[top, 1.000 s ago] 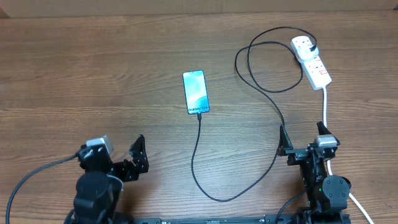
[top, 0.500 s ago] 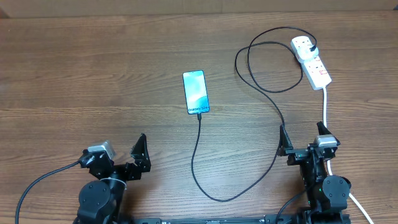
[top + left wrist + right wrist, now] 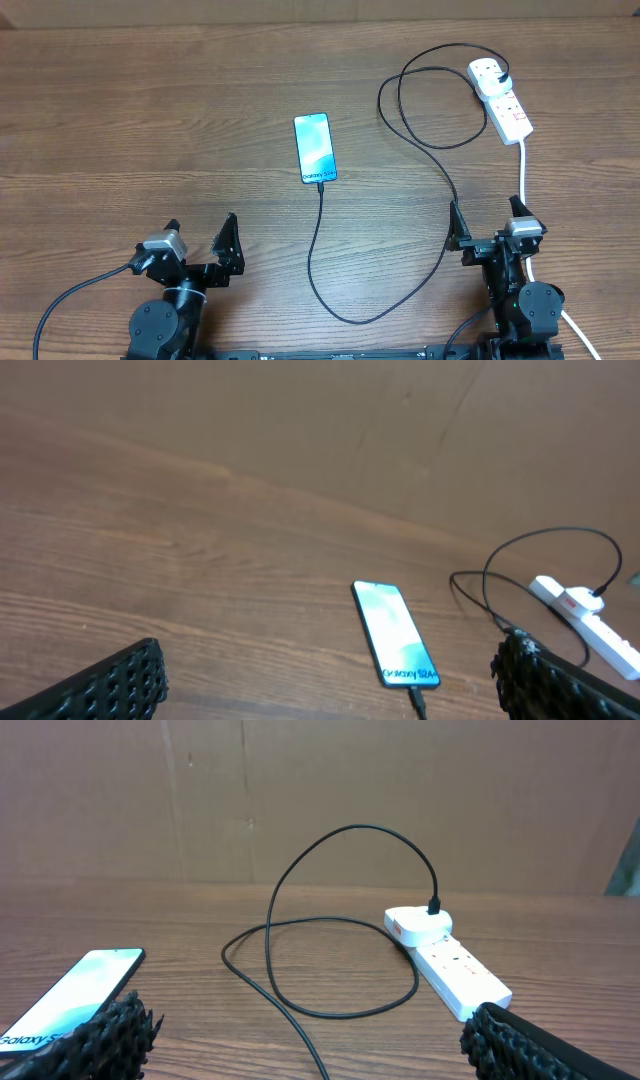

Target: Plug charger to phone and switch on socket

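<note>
The phone point(image 3: 315, 148) lies mid-table, its blue screen lit; it also shows in the left wrist view point(image 3: 394, 633) and the right wrist view point(image 3: 65, 997). The charger cable point(image 3: 440, 170) has its tip in the phone's near end, runs in a long curve and loops to its black plug point(image 3: 505, 79) seated in the white charger block on the white socket strip point(image 3: 502, 99), which also shows in the right wrist view point(image 3: 448, 963). My left gripper point(image 3: 201, 240) is open and empty at the near left. My right gripper point(image 3: 485, 222) is open and empty at the near right, over the cable.
The strip's thick white cord point(image 3: 524, 175) runs down the right side past my right arm. A brown cardboard wall point(image 3: 320, 790) stands behind the table's far edge.
My left arm has barely moved, but its gripper has turned to face the phone more squarely. The right arm, phone, cable and strip have not moved.
</note>
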